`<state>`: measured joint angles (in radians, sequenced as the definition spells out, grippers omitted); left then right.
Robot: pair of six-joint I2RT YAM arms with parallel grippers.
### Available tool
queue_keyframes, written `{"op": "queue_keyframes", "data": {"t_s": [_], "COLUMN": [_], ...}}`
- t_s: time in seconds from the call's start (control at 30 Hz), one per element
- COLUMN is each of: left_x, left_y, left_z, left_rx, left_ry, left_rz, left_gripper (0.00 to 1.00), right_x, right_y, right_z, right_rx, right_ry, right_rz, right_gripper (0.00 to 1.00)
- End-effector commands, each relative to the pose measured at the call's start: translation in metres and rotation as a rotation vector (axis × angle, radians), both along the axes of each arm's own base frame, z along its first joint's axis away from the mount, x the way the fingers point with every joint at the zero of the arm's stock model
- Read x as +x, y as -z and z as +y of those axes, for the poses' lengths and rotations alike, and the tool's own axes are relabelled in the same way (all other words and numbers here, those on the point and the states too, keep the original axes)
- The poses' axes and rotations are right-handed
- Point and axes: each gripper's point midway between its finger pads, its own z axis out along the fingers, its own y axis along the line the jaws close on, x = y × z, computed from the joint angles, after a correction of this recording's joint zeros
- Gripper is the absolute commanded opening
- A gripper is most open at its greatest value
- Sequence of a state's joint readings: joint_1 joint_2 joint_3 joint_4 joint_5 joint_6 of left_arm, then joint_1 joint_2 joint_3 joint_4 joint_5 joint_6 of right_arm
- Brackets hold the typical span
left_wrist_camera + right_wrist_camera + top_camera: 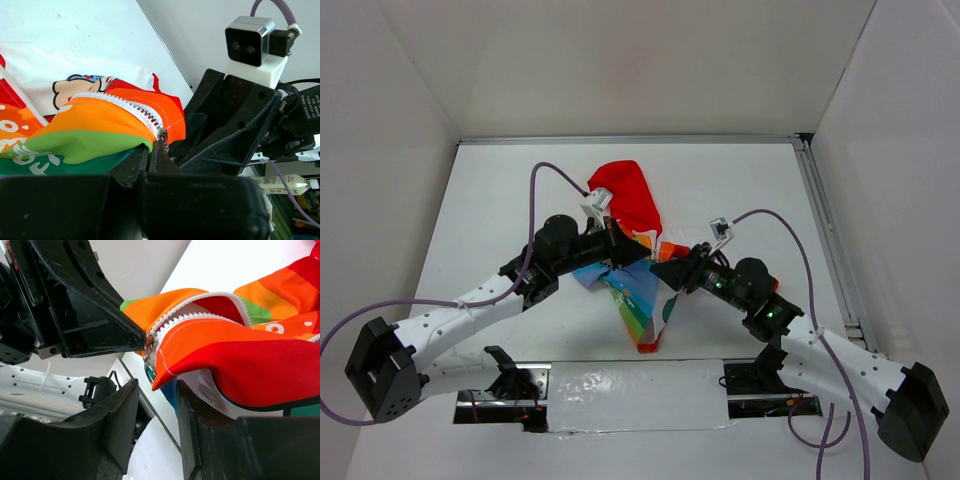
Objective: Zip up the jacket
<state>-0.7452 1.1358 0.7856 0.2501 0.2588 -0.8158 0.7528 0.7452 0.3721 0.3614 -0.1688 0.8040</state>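
At the left gripper (154, 152): clamped shut on the orange edge of the small soft child's jacket (95, 127), just under the little metal zipper slider (162, 134). Probably pins that end to put tension on the white plastic zipper teeth (117, 102) for the pull.

At the right gripper (156, 395): parted to a narrow gap, nothing plainly pinched. Faces the left one closely across the slider, with a red fabric corner and the greenish pull ring (149, 372) dangling just above the gap. Seems poised to take the pull.

Outward, lies on the white table (500, 200) between both arms: red hood (625, 195) farthest from the bases, rainbow-striped panels bunched and lifted in the middle, a striped end trailing toward the near edge. Shows a cartoon figure on the white body. Carries white lettering on the stripes, only scraps like an "o" legible; no brand readable. On the right arm, a printed label (309, 106), too small to read.
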Motion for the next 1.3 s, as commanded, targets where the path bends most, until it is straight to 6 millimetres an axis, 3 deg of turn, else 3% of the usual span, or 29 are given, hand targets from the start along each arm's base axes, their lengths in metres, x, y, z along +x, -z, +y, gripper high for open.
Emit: {"op": "queue_keyframes", "data": {"t_s": [0.0,0.3,0.43,0.63,0.73,0.87,1.0,1.27], "left_x": [0.001,0.002,0.004,0.005,0.007,0.011,0.014,0.013], "left_y": [-0.018,-0.015,-0.014,-0.012,-0.008,0.0,0.01,0.02], "left_z": [-0.004,-0.004,-0.003,-0.004,-0.003,-0.002,0.0,0.0], "left_rx": [-0.036,-0.029,-0.026,-0.018,-0.005,0.017,0.048,0.076], "left_ry": [0.01,0.009,-0.009,-0.008,-0.018,-0.039,-0.051,-0.046], "left_rz": [-0.05,-0.041,-0.039,-0.039,-0.033,-0.019,-0.004,0.012], "left_gripper": [0.0,0.0,0.0,0.0,0.0,0.0,0.0,0.0], "right_x": [0.004,0.004,0.005,0.004,0.004,0.008,0.014,0.007], "right_y": [-0.04,-0.046,-0.047,-0.046,-0.046,-0.043,-0.029,-0.032], "right_z": [-0.001,0.004,0.0,-0.001,-0.001,-0.003,-0.006,0.016], "right_rx": [0.055,0.077,0.079,0.071,0.063,0.026,-0.054,-0.031], "right_ry": [0.027,0.009,0.032,0.035,0.038,0.069,0.138,0.043], "right_rz": [-0.094,-0.093,-0.089,-0.074,-0.05,0.033,0.27,0.385], "right_gripper": [0.44,0.38,0.19,0.15,0.0,0.0,0.0,0.0]}}
